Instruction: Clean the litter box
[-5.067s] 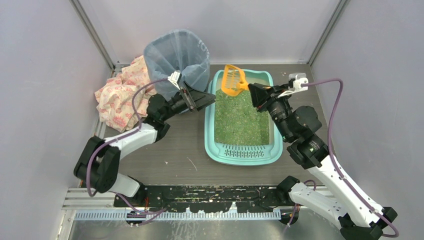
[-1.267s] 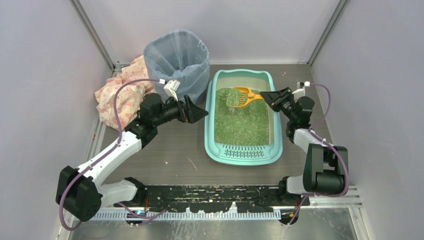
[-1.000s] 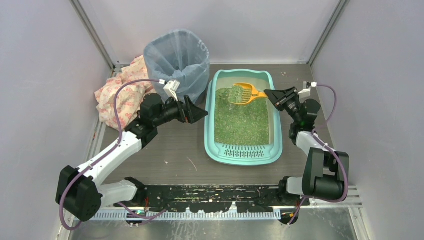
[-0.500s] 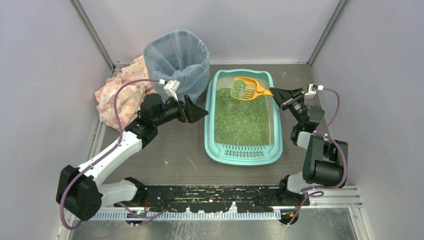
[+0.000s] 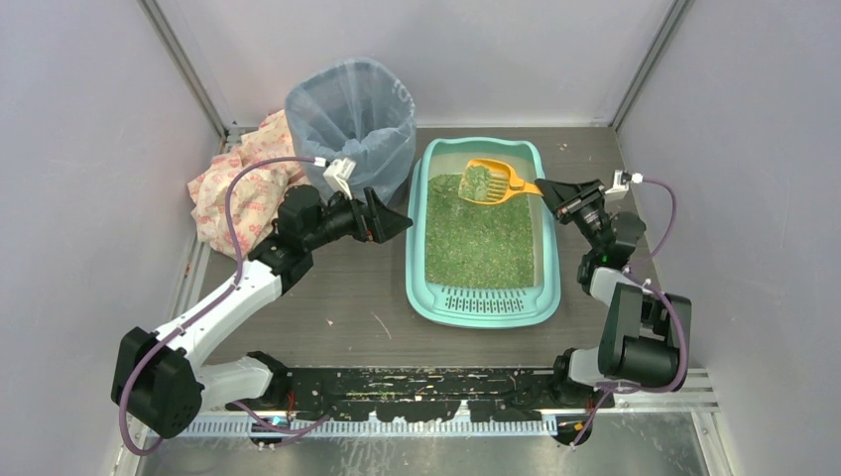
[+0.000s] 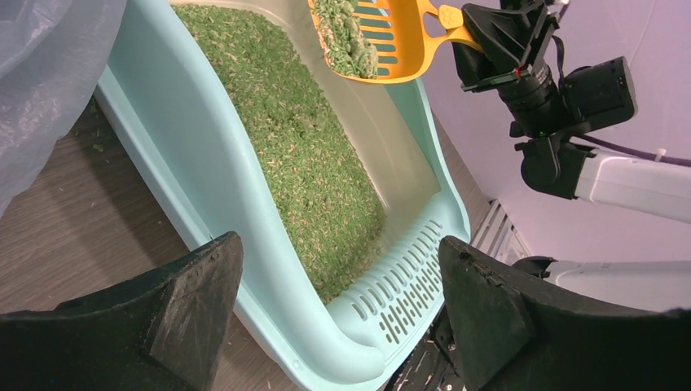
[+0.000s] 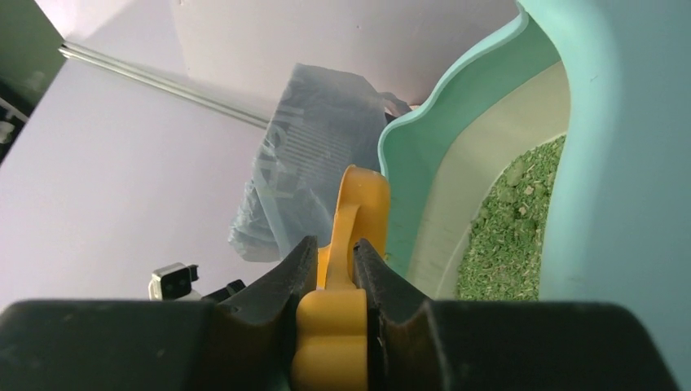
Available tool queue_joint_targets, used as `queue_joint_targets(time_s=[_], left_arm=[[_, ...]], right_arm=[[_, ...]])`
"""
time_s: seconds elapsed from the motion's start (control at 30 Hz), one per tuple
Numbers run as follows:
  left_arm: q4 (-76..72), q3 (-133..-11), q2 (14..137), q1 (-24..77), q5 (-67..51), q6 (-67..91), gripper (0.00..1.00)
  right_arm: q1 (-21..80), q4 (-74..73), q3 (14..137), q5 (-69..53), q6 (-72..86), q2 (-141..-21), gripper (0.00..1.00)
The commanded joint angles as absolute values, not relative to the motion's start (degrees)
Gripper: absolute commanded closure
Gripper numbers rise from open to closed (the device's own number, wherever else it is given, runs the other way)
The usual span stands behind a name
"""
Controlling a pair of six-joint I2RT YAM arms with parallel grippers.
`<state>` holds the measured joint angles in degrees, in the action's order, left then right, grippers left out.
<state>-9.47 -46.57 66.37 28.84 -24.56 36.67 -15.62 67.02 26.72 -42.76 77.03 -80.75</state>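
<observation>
The teal litter box (image 5: 434, 297) sits mid-table, filled with green litter, its slotted grate step (image 6: 411, 277) at the near end. My right gripper (image 5: 551, 190) is shut on the handle of the orange slotted scoop (image 5: 498, 181), which hangs above the box's far end with a clump of litter in its bowl (image 6: 346, 41). In the right wrist view the scoop handle (image 7: 342, 252) is pinched between the right gripper (image 7: 334, 261) fingers. My left gripper (image 5: 402, 222) stands open just left of the box's rim (image 6: 244, 220), holding nothing.
A blue-grey bag-lined bin (image 5: 352, 114) stands at the back, left of the box. A floral cloth (image 5: 238, 183) lies bunched by the left wall. Enclosure walls close in on both sides and behind.
The right gripper has lifted the scoop out of the litter with a clump in it and drawn back to the right. The left arm has moved a little lower.
</observation>
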Motion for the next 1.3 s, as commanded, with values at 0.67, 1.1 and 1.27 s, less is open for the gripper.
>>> queue_joint_targets(time_s=[0.67, 1.1, 1.27], left_arm=[[-13.4, -46.0, 66.3, 28.3, -25.1, 37.4, 0.11], [-13.9, -45.6, 66.5, 28.2, -25.5, 37.8, 0.11], [-13.4, -45.6, 66.0, 28.2, -25.6, 37.8, 0.11]], right_arm=[[-14.8, 72.0, 27.7, -43.7, 75.9, -80.8, 0.99], [-13.1, 49.4, 29.2, -39.7, 61.4, -69.9, 0.99], [-13.9, 53.4, 28.5, -39.4, 64.2, -70.5, 0.99]])
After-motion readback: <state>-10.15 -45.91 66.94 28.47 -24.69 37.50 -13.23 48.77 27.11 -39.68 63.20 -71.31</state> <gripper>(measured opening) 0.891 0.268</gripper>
